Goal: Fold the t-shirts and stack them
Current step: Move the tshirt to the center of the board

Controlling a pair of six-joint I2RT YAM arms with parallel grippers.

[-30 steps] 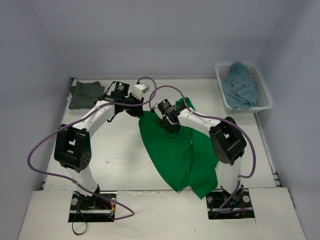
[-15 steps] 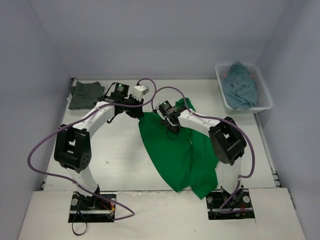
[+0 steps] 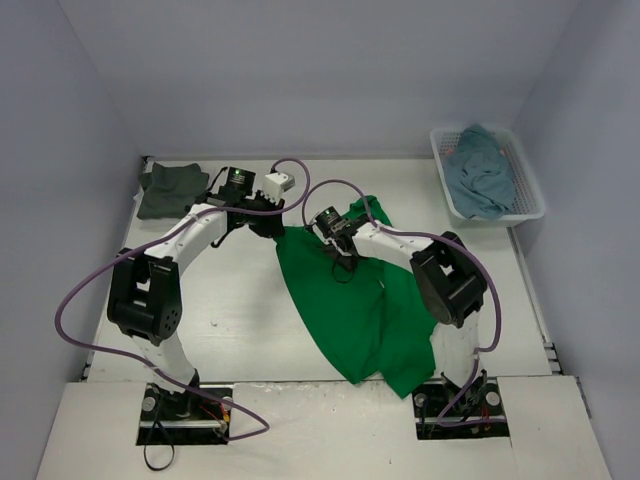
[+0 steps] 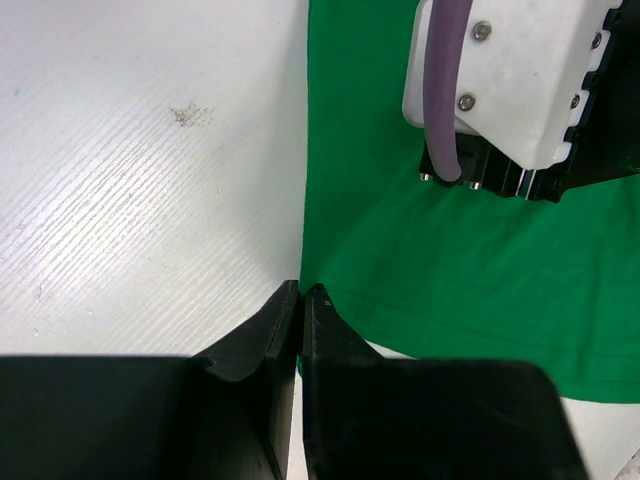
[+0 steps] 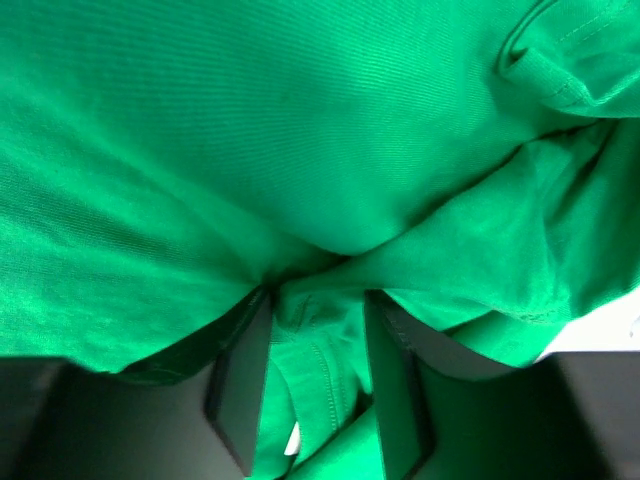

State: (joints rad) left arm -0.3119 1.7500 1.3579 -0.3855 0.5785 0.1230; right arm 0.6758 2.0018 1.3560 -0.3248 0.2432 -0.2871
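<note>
A bright green t-shirt lies spread and rumpled across the middle of the table. My left gripper is shut on its back left edge; the left wrist view shows the jaws pinched on the hem where the green cloth meets the white table. My right gripper sits on the shirt's upper part, and its jaws hold a bunched fold with a seam. A folded dark grey-green shirt lies at the back left. A teal-blue shirt lies in the basket. No white shirt is in view.
A white mesh basket stands at the back right by the wall. The right arm's wrist housing hangs just beyond my left jaws. Purple cables loop over both arms. Walls close in the table on three sides.
My right gripper has moved slightly to the front and to the left over the green shirt, closer to my left gripper. The shirt's upper part has shifted slightly with it. The left gripper has barely moved.
</note>
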